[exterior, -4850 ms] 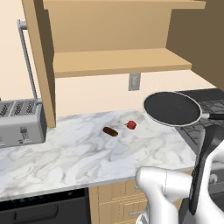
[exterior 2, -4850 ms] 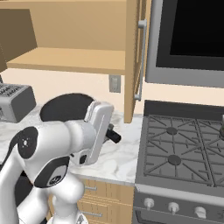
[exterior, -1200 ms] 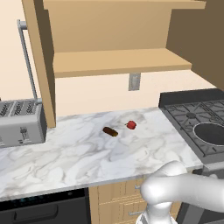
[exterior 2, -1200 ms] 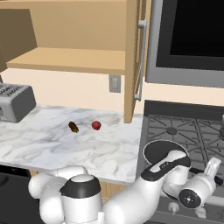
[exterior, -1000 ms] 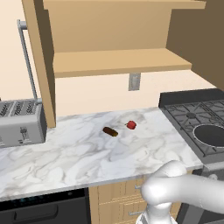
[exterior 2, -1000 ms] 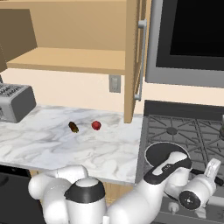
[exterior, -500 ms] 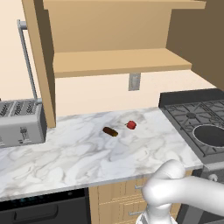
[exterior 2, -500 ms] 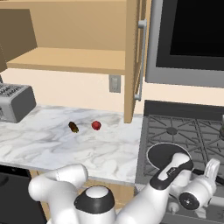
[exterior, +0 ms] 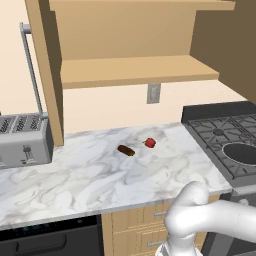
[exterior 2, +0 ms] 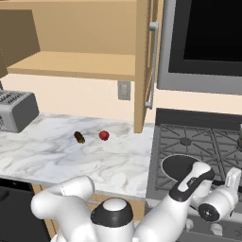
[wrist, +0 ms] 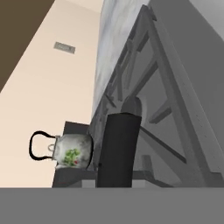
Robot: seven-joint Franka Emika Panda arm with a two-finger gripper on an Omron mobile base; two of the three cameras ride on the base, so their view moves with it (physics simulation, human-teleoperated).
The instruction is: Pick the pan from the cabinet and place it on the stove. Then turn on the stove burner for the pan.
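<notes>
The pan [exterior 2: 181, 166] sits flat on the front left burner of the stove [exterior 2: 189, 138]; its dark round bowl [exterior: 245, 153] also shows at the right edge of the left base view. My gripper [exterior 2: 226, 184] is low at the stove's front right of the pan, shut on the pan's black handle [wrist: 117, 148], which runs straight up the middle of the hand view over the grates. My white forearm crosses the pan's near rim. The cabinet [exterior: 135, 70] stands open above the counter, its wooden shelf bare.
A silver toaster [exterior: 22, 140] stands at the counter's left. A small brown item [exterior: 126, 150] and a red one [exterior: 150, 143] lie mid-counter. A white flowered kettle [wrist: 70, 151] sits on a far burner. Stove knobs [exterior 2: 217, 229] line the silver front below my hand.
My forearm and hand have crept slightly to the right along the stove front. The pan has stayed on the burner, and the jaws have stayed shut.
</notes>
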